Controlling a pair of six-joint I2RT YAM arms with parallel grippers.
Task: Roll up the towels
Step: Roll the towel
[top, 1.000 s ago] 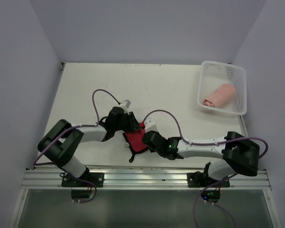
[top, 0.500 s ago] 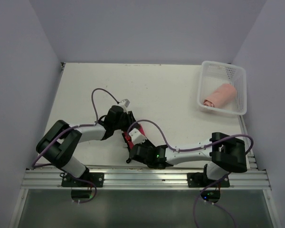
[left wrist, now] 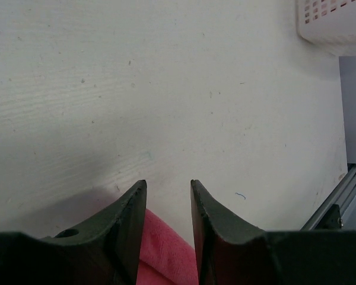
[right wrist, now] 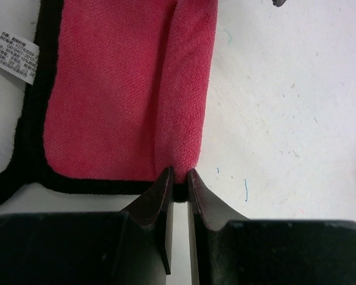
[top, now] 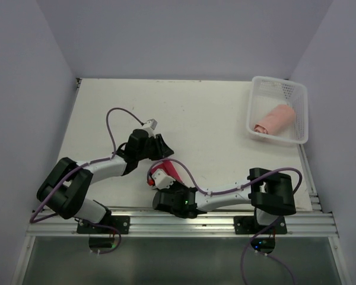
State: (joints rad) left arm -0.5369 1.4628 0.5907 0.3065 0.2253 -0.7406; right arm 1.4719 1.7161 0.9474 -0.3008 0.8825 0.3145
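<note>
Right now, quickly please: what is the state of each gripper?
Left gripper: open, holding nothing.
Right gripper: closed on the edge of the red cloth.

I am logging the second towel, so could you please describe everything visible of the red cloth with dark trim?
The red cloth is soft and fleecy-looking, with black trim along its edges and a small white printed tag at one side. It lies flat on the white table, one long edge folded over into a narrow roll. The right gripper pinches the near end of that fold at the trim. The left gripper stands open over another part of it.
</note>
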